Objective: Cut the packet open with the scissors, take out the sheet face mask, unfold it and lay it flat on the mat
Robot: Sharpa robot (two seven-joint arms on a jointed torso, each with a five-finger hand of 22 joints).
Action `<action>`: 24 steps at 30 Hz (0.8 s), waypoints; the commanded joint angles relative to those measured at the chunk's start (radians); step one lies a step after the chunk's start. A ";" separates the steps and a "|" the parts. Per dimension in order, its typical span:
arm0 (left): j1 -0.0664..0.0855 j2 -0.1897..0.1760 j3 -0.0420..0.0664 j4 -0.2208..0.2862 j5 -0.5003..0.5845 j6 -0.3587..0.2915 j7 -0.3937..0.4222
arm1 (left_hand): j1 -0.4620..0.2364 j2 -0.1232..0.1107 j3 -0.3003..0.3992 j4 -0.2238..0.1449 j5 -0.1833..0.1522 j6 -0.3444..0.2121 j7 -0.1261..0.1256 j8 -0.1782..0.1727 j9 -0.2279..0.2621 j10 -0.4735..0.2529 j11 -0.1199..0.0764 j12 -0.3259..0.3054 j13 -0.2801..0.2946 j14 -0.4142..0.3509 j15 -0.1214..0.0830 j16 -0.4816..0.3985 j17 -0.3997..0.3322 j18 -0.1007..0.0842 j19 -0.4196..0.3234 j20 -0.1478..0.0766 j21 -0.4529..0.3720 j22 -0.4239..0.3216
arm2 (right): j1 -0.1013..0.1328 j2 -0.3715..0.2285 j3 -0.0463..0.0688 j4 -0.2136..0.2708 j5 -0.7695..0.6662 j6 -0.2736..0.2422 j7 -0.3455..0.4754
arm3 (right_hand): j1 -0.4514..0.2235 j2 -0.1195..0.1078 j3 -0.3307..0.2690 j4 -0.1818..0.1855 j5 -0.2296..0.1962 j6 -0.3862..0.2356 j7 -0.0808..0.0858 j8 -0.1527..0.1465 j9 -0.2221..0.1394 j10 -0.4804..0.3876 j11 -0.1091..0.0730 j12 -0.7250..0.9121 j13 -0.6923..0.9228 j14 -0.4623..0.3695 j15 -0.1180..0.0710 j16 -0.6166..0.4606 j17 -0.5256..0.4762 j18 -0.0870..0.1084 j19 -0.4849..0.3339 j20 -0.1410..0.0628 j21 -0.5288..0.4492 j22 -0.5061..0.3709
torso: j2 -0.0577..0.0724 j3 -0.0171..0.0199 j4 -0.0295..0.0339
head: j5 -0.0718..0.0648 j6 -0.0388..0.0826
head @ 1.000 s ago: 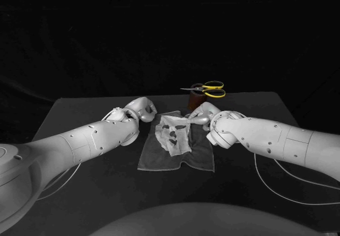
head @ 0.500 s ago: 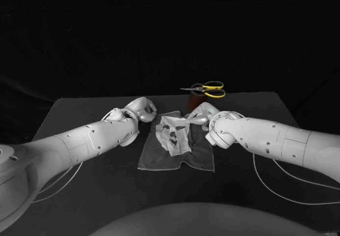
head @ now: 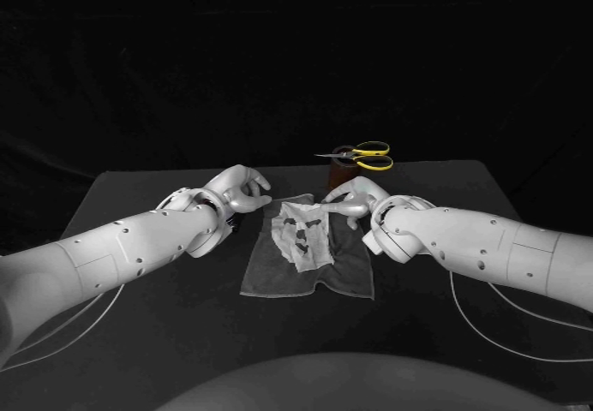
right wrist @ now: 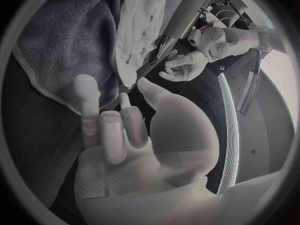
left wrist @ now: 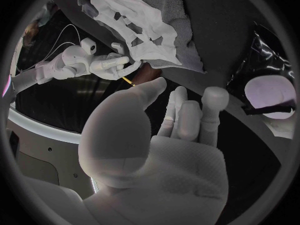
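The left hand [head: 237, 192] has risen a little by the upper left corner of the mask [head: 302, 233]. It now hangs with fingers partly open, holding nothing. The right hand [head: 350, 199] stays near the mask's upper right edge, only slightly open and empty. The mask lies unfolded on the mat [head: 274, 276] at centre frame, a little creased. The scissors [head: 363, 155] stand just above the right hand. The laying looks done, bar some smoothing.

Black table [head: 148, 282]; brown holder [head: 338, 177] near far edge.
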 commanded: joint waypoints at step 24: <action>-0.005 -0.165 -0.038 0.225 -0.390 0.007 0.009 | 0.237 -0.065 -0.860 0.299 0.037 -0.060 -0.052 -0.107 -0.058 -0.225 -0.039 -0.505 -0.468 -0.877 0.199 -0.510 -0.655 -0.089 -0.570 0.129 -0.661 -0.380 | -0.067 -0.262 -0.008 0.227 -0.462 -0.137 0.315 | 0.139 -0.026 -0.093 -0.035 -0.001 0.032 0.063 0.001 -0.068 -0.516 0.106 -1.155 -1.048 -0.709 0.153 -1.028 -0.926 0.038 -0.559 0.188 -0.422 -0.633 | -0.004 0.0004 -0.0005 | 0.010 0.000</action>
